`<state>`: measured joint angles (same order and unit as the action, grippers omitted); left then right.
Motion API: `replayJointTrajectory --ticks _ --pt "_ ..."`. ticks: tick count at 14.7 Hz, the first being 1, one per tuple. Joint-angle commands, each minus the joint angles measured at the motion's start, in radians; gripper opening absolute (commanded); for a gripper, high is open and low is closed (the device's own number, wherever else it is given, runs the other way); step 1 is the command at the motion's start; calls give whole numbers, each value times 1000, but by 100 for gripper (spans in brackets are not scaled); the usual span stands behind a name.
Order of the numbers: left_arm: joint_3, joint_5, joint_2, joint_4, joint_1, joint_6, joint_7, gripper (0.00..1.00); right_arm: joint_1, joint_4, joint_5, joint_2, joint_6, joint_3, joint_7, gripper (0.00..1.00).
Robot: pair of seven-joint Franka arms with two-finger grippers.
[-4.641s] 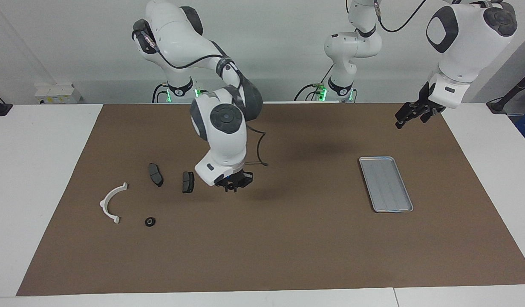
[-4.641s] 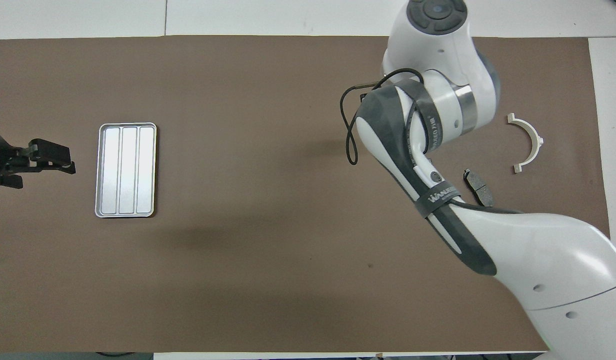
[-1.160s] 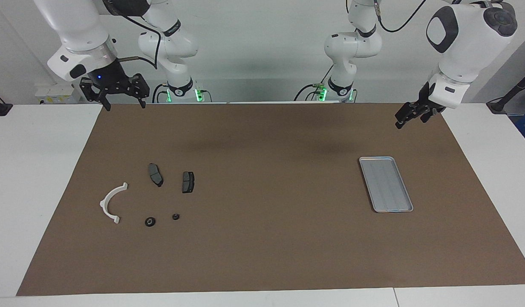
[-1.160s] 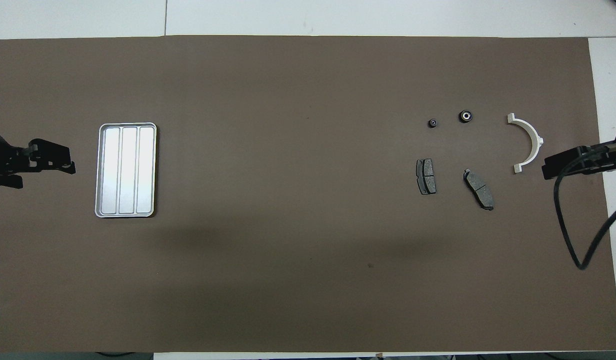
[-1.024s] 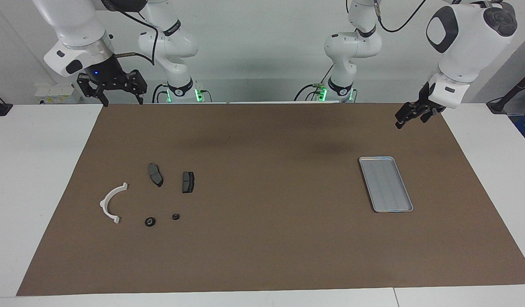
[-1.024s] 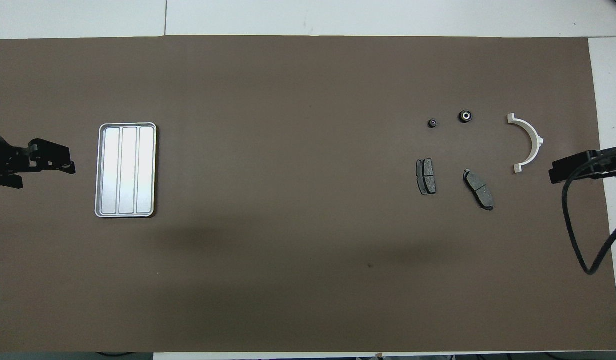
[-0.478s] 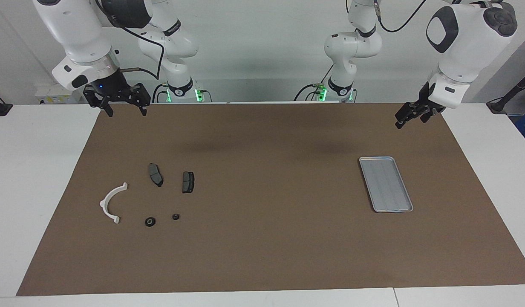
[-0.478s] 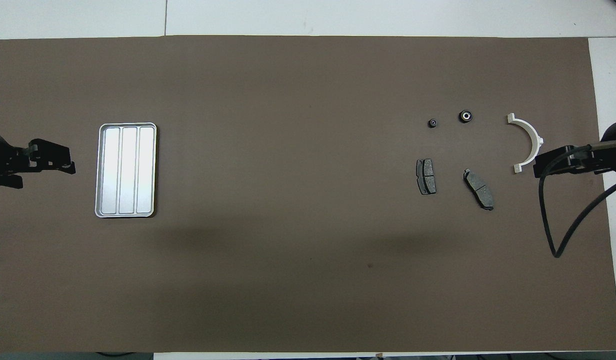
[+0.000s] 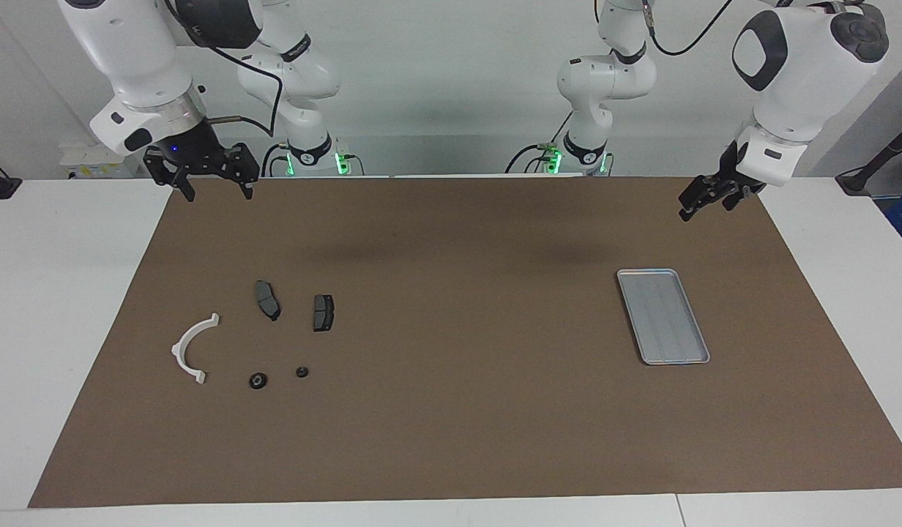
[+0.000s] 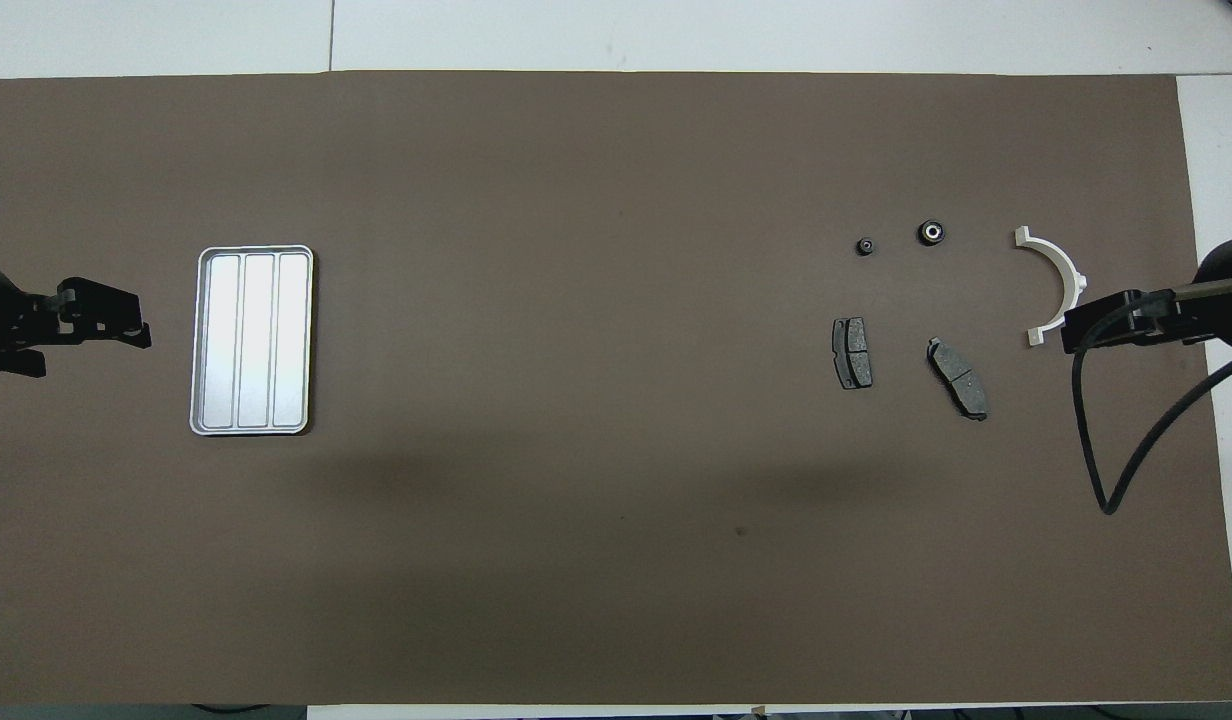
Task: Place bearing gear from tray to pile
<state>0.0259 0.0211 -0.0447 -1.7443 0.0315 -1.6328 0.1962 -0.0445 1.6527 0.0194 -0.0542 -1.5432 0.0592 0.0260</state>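
Note:
The silver tray (image 9: pixel 663 316) (image 10: pixel 251 340) lies with nothing in it toward the left arm's end of the mat. The pile is toward the right arm's end: a white curved bracket (image 9: pixel 191 348) (image 10: pixel 1061 285) and two dark brake pads (image 9: pixel 267 299) (image 9: pixel 323 312). Two small black round parts lie farther from the robots than the pads: one bearing gear (image 9: pixel 302 372) (image 10: pixel 863 246) and a slightly larger one (image 9: pixel 258 380) (image 10: pixel 931 232). My right gripper (image 9: pixel 217 192) (image 10: pixel 1076 335) hangs open and holds nothing, over the mat's edge by its own base. My left gripper (image 9: pixel 690 211) (image 10: pixel 136 335) waits open over the mat's edge beside the tray.
A brown mat (image 9: pixel 458 410) covers most of the white table. A black cable (image 10: pixel 1106 470) loops down from the right arm over the mat's edge. The arm bases (image 9: pixel 583 157) stand at the table's edge.
The right arm has withdrawn from the pile, where a second small black part now lies. In the last second its gripper drifted slightly inward over the mat. The left arm stayed still.

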Motion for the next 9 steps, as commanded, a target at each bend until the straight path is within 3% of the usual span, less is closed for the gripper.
replayJointTrajectory --ticks 1,9 --pt "-1 -4 -14 2 -4 14 -4 100 0 10 -7 -10 -15 1 15 100" --pt "-1 -4 -14 3 -4 14 -4 100 -2 13 -1 -10 -28 1 18 100"
